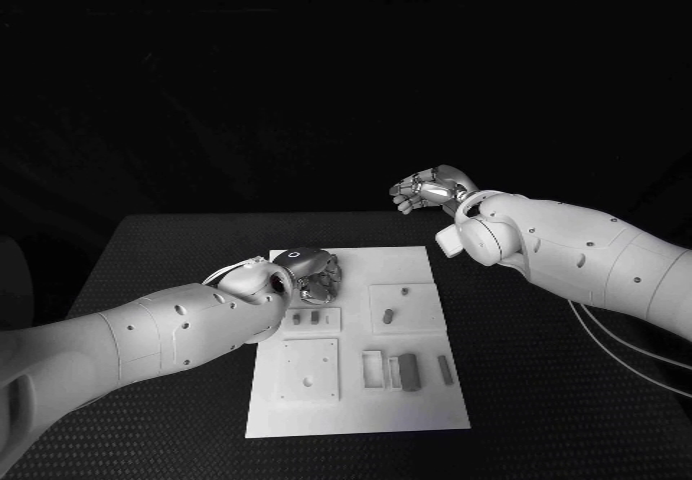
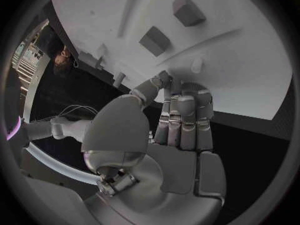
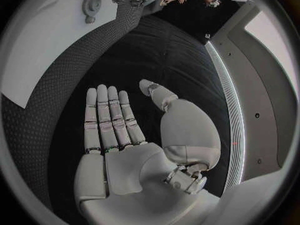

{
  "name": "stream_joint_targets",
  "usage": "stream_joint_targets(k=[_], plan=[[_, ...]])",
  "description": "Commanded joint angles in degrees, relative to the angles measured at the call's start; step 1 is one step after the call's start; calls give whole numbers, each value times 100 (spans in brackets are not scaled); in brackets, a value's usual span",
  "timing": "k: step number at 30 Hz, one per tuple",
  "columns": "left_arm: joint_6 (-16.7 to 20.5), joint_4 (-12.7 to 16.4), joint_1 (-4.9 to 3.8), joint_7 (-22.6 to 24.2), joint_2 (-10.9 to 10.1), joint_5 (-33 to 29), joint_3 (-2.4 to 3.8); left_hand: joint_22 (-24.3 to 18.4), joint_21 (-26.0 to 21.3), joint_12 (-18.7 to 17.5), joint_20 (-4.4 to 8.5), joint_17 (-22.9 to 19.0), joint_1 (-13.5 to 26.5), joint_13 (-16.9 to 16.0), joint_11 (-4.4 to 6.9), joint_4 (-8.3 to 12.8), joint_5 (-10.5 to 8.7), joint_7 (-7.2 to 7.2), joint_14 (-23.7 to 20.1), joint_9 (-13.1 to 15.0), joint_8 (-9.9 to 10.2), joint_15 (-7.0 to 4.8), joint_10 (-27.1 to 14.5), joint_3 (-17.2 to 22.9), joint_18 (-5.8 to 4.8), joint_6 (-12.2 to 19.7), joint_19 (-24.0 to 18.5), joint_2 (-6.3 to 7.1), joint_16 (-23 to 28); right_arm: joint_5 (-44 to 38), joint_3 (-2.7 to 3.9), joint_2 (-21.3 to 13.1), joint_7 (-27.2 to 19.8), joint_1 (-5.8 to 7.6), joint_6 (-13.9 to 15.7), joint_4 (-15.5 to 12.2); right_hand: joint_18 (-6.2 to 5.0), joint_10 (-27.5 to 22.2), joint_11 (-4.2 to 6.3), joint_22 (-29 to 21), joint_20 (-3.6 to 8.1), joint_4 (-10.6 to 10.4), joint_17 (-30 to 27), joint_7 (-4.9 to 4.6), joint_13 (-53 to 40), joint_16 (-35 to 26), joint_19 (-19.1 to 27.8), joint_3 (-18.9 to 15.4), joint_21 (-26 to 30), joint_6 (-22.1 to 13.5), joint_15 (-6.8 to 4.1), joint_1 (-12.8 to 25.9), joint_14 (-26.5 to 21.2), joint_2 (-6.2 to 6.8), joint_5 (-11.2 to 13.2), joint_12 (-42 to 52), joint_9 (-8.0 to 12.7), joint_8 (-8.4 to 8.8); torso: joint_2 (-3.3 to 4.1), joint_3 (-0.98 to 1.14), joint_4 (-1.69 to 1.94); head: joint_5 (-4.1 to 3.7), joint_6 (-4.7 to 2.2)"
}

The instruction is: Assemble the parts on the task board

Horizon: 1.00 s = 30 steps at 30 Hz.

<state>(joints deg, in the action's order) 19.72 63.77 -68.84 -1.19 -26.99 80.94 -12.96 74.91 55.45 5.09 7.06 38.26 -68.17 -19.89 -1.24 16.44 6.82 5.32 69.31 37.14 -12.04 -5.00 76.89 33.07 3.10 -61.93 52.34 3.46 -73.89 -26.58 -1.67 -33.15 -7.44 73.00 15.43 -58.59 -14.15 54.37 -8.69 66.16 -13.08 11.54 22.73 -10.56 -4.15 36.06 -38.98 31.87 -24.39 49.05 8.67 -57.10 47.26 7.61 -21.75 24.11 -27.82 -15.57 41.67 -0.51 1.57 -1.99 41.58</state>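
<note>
The white task board (image 1: 411, 410) lies in the middle of the table. Grey parts rest on it: a pair in a small plate (image 1: 307, 319), one on a square plate (image 1: 387, 317), and longer ones (image 1: 405, 370) near a slotted holder. My left hand (image 1: 310, 275) is low over the board's far left part. Its fingers (image 2: 181, 110) lie together, with the tips on the board (image 2: 244, 80) beside a small peg (image 2: 197, 65); the thumb meets them. Whether they pinch a part is hidden. My right hand (image 1: 433, 188) hangs raised beyond the board's far right corner, its palm (image 3: 125, 130) flat and bare.
Two grey blocks (image 2: 154, 40) (image 2: 187, 9) stand on the board past my left fingertips. A square plate with holes (image 1: 309, 368) lies at the board's near left. The black table (image 1: 577, 400) runs wide on both sides of the board.
</note>
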Motion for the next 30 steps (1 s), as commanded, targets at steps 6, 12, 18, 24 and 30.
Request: stream_joint_targets(k=[6,12,18,24,30], plan=[[-1,155,3,193,-95,-519,200,110,18,8,351,-17,-12,3,-5,12,20,24,29,1,-40,-11,42,48,108,-47,41,-40,-23,-37,3,-13,-33,0,-67,-10,-85,-1,-40,11,-9,-13,6,-28,6,-20,12,-22,36,2,-15,45,-40,-9,-29,-30,8,15,0,2,4,11,-20],[-233,353,-11,197,-259,-805,395,108,18,1,351,-24,-18,7,-7,14,24,31,26,-3,-36,-10,45,59,110,-41,42,-45,-19,-37,3,-44,-31,0,-62,-19,-85,0,-40,13,-9,-13,7,-28,6,-20,12,-22,37,2,-15,45,-40,-9,-29,-30,8,14,-5,2,12,16,-28],[-560,493,-117,130,-435,-852,420,107,18,-7,351,-31,-21,11,-9,15,27,36,22,-6,-32,-9,45,68,111,-35,44,-53,-16,-37,3,-56,-28,0,-63,-21,-85,0,-39,15,-9,-13,7,-28,6,-21,11,-22,39,2,-15,45,-40,-8,-29,-30,8,14,-4,0,12,13,-25],[-559,557,-167,107,-624,-854,413,106,14,-13,345,-50,-27,16,-14,19,93,37,6,-9,-34,-4,71,80,109,-37,34,-43,-6,-37,3,-75,-27,0,-59,-19,-85,1,-39,16,-9,-14,8,-27,5,-20,10,-21,40,3,-15,44,-39,-9,-29,-30,8,13,0,-2,6,7,-17],[-603,567,-166,100,-785,-843,410,106,14,-17,344,-55,-24,18,-14,19,118,36,5,-10,-35,-4,77,81,109,-39,32,-40,-7,-38,3,-84,-27,0,-59,-23,-85,1,-39,17,-9,-14,8,-27,5,-21,10,-21,41,3,-15,43,-40,-9,-29,-30,8,13,1,-2,7,8,-6]])
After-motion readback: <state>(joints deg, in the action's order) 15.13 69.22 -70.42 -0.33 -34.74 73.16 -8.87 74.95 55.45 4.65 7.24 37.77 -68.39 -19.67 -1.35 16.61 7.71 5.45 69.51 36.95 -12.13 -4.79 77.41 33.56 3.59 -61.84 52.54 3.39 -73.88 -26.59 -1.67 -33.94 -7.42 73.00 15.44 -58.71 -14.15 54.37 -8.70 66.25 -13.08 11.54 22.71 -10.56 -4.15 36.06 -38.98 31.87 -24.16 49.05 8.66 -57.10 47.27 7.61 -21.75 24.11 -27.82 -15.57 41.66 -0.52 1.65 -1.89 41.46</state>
